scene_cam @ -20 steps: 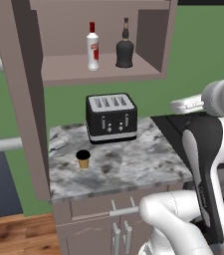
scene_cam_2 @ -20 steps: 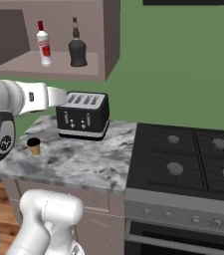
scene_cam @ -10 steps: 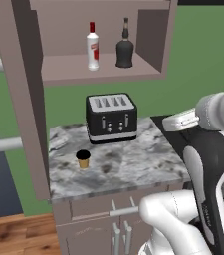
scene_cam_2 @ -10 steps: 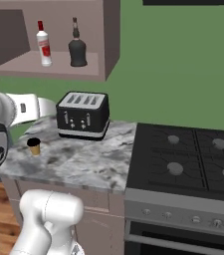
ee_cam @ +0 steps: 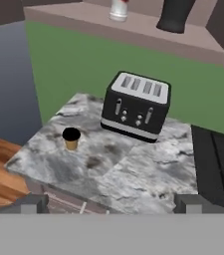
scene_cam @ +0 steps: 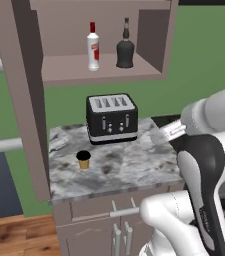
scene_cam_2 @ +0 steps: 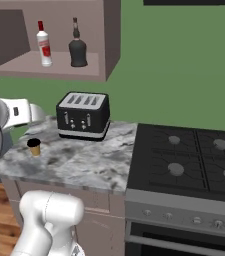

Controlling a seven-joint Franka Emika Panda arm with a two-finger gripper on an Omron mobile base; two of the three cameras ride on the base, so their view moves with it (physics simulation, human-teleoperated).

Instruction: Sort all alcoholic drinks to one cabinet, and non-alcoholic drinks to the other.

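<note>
Both alcoholic drinks stand on the shelf of the open wall cabinet (scene_cam: 64, 69): a slim clear bottle with red label (scene_cam: 93, 46) (scene_cam_2: 44, 44) and, to its right, a squat black bottle (scene_cam: 125, 50) (scene_cam_2: 77, 46). The non-alcoholic drink, a small tan cup with black top (scene_cam: 83, 160) (scene_cam_2: 34, 146) (ee_cam: 71, 138), sits on the marble counter's front left. My gripper (scene_cam: 166, 133) (ee_cam: 112, 203) hovers in front of the counter, well back from the cup. It is open and holds nothing. The other cabinet is out of view.
A black four-slot toaster (scene_cam: 111, 118) (ee_cam: 137, 105) stands at the back of the marble counter (scene_cam: 129, 170). A black stove (scene_cam_2: 189, 160) adjoins on the right. Thick grey bars (scene_cam: 1, 146) jut in at the left. Drawers and doors sit below the counter.
My arm has swung: in the left base view the hand came down and leftward in front of the counter. The jaws stayed open. Bottles, cup and toaster have not moved.
</note>
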